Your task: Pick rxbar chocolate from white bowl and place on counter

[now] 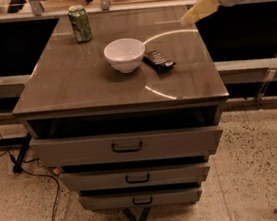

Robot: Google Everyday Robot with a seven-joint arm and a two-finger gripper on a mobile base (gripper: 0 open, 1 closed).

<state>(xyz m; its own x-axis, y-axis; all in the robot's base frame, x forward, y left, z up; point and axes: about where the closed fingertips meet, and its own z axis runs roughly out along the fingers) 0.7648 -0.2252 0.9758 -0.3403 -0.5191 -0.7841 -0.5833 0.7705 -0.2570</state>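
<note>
Shows the rxbar chocolate (pixel 159 59) lying flat on the surface (pixel 85 84), outside the white bowl (pixel 125 54) and just beside it on its right, slanted toward the front right corner; cannot tell whether bar and bowl touch. Shows the bowl upright near the middle of the surface, somewhat toward the back. Locates the hand (pixel 188 17) at the upper right, over the back right edge of the surface, angled down and left, well apart from bar and bowl; cannot tell whether released or clenched. Includes a green can (pixel 80 23) upright near the back left corner, well apart from the bowl. Below the top, three grey drawers (pixel 127 146) with dark handles.
</note>
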